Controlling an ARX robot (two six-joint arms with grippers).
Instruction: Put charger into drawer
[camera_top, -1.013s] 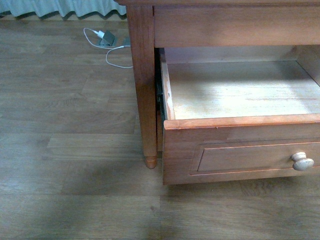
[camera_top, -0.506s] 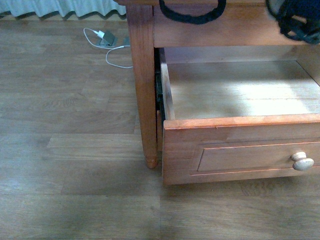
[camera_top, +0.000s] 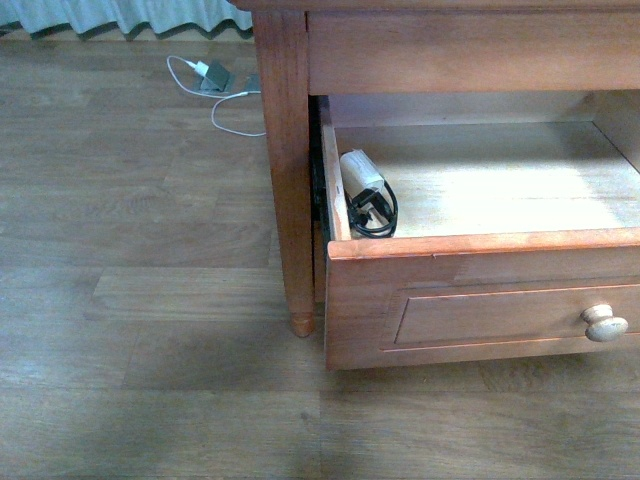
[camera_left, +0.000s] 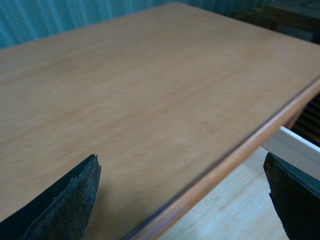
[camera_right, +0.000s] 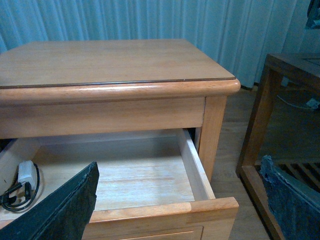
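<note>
Charger (camera_top: 362, 185) is noted in front-left corner of drawer (camera_top: 480, 285), long axis along left wall, below left hand (camera_left: 181, 165) and right hand (camera_right: 180, 165), both spread apart, empty.

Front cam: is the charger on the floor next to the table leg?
No, the charger lies inside the open drawer, on its pale bottom against the left side wall near the front.

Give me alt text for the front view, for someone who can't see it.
A white charger with coiled black cord lies inside an open wooden drawer, against its left wall near the front. A thin white cable lies on the floor beyond the table leg.
</note>
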